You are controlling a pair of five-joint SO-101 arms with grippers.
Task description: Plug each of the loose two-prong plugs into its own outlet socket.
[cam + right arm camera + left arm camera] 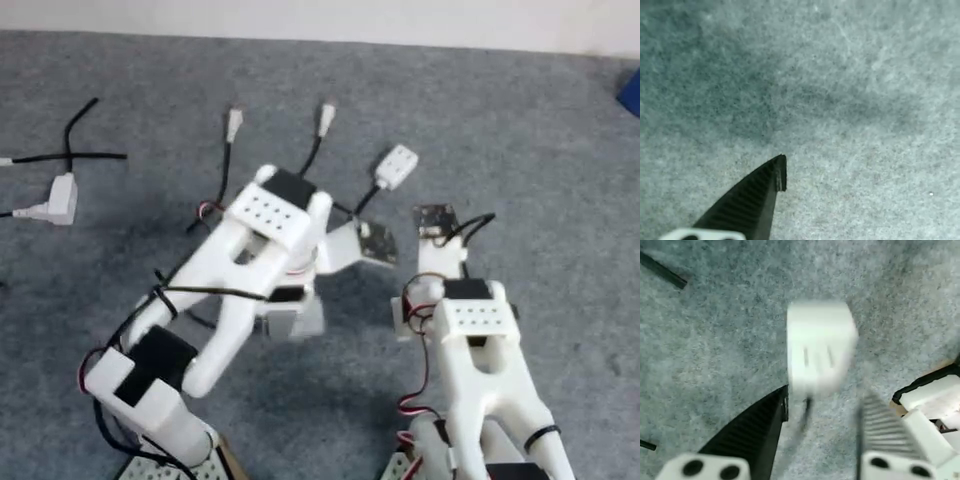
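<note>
**Outlet socket** point(822, 347): white block, blurred. It is in the air over the grey carpet point(540, 150) just beyond the tips of the left gripper point(824, 401), in line with the gap between them and touched by neither. The slotted face is turned toward the wrist camera, with two short dark slots side by side and parallel. The long axis runs in line with the gripper's reach. A thin dark cord point(804, 417), blurred, leaves the end nearest the gripper and passes between the fingers.

**Left gripper:** jaws wide apart, black ribbed finger point(757, 435) on one side, pale ribbed finger point(882, 425) on the other. Nothing is gripped.

**First small plug** point(233, 122) and **second small plug** point(326, 117): white, on the far carpet beyond the left arm point(250, 260). Their heads point away from the arms and their black cords trail back toward them.

**White cord-end block** point(397, 165): near the second small plug, lying diagonally, with its cord at the end nearer the arms.

**Side plug** point(60, 198): white, at the far left, well apart from the rest, just beside the crossed black cables point(75, 150).

**Right gripper** point(438, 262): over carpet. It is fully open
</note>
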